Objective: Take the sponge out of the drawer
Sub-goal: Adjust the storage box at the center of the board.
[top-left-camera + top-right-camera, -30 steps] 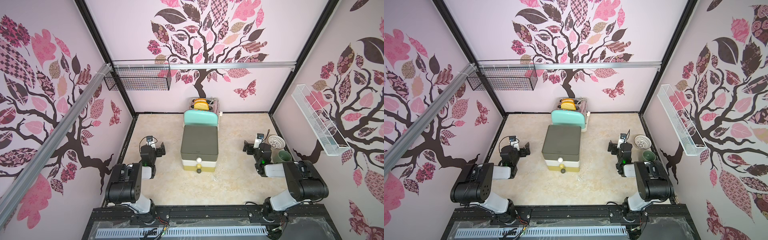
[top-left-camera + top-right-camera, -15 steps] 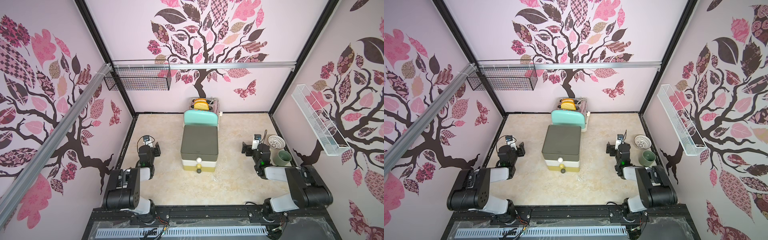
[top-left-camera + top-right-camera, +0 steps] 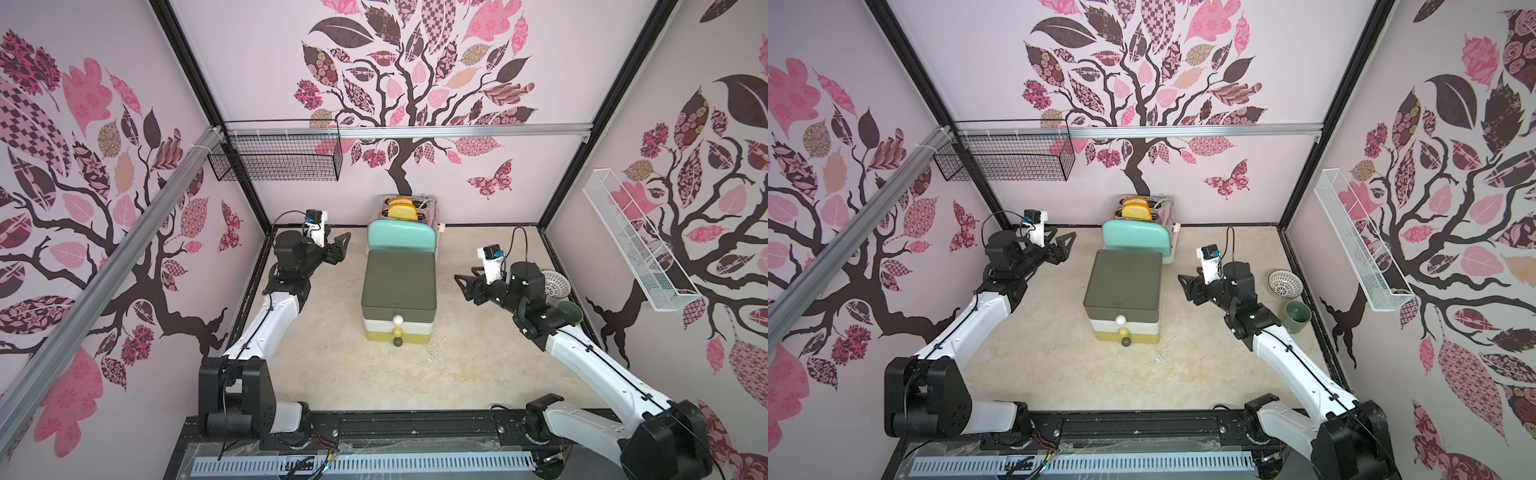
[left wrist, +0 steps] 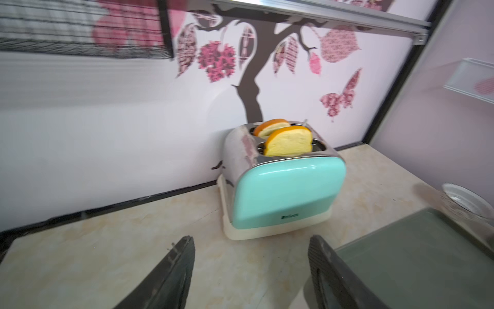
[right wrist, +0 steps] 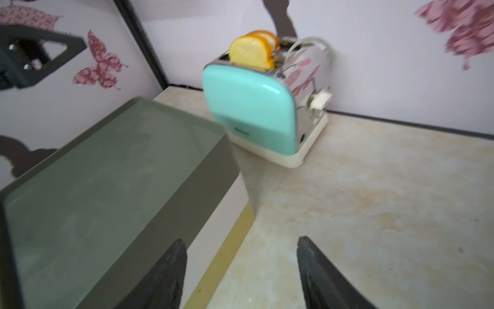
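Left gripper and right gripper both spread apart, empty, either side of drawer unit. All three drawers closed; sponge not visible. Toaster just behind unit.

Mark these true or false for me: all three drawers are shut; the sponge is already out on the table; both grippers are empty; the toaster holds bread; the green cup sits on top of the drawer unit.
1. All three drawers of the drawer unit are shut: true.
2. The sponge lies on the table: false, no sponge is visible.
3. The left gripper and right gripper hold nothing: true.
4. The toaster holds bread: true.
5. The green cup sits on the drawer unit: false, it stands on the table beside the right arm.
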You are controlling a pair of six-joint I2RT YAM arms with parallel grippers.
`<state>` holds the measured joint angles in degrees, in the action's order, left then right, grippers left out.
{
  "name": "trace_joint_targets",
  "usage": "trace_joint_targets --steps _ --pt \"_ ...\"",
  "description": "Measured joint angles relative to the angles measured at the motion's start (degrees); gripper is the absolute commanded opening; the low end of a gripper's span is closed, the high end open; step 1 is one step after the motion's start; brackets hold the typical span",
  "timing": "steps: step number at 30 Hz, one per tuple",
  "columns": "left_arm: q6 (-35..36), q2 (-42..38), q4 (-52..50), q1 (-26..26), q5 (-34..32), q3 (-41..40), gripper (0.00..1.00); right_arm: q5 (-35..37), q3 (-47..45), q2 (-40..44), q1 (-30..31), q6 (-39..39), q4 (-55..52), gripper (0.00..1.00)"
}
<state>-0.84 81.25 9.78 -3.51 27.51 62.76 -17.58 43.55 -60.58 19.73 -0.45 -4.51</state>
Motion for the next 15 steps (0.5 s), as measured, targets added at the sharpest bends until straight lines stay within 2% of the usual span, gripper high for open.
trace_joint_targets --steps 4,8,15 --pt "3.0 4.7 -6.3 -0.7 7.7 8.9 0.72 -4.9 -0.6 3.7 0.0 3.4 -3.9 0.65" --pt "6.7 9.5 -12.6 -2.3 11.8 14.3 0.72 -8.8 -0.6 4.5 0.0 6.9 -4.2 0.68" --pt "11.0 18.1 -21.7 -3.1 15.6 19.9 0.72 -15.1 -0.3 -5.5 0.0 14.4 1.2 0.65"
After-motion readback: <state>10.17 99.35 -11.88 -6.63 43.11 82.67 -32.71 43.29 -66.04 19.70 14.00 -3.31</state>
